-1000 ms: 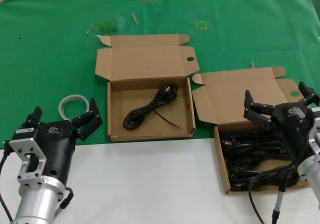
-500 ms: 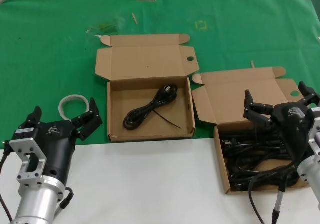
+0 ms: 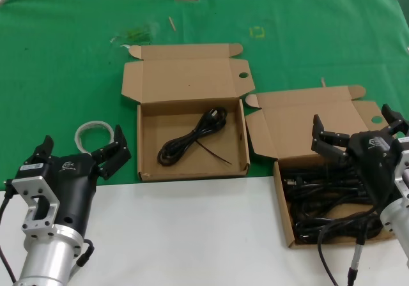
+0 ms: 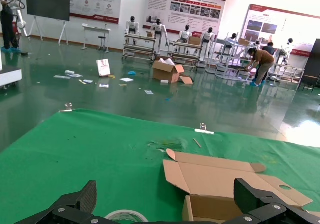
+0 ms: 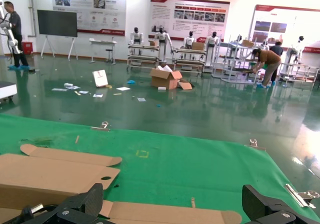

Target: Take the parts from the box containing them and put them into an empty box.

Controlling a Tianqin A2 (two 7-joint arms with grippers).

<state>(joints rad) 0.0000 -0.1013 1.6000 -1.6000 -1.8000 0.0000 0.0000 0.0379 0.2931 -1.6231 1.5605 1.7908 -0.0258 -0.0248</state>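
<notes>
Green cloth covers the far half of your table, with a white surface in the near half, and the two cardboard boxes sit open on it. In the centre of the head view lies a box with a speck on its lid, and it already holds one coiled black cable on its floor. At the lower right of the frame the other box is packed with a tangle of cables. Your right hand hangs over that box with its fingers spread wide, grasping nothing. Your left hand waits at the lower left, also released and empty, just beside a white ring of tape. You appear to be at the start of another pick. The next move probably calls for lowering the right hand into the tangle and closing on a single bundle; since the coils overlap, a neighbouring cable may lift with it.
</notes>
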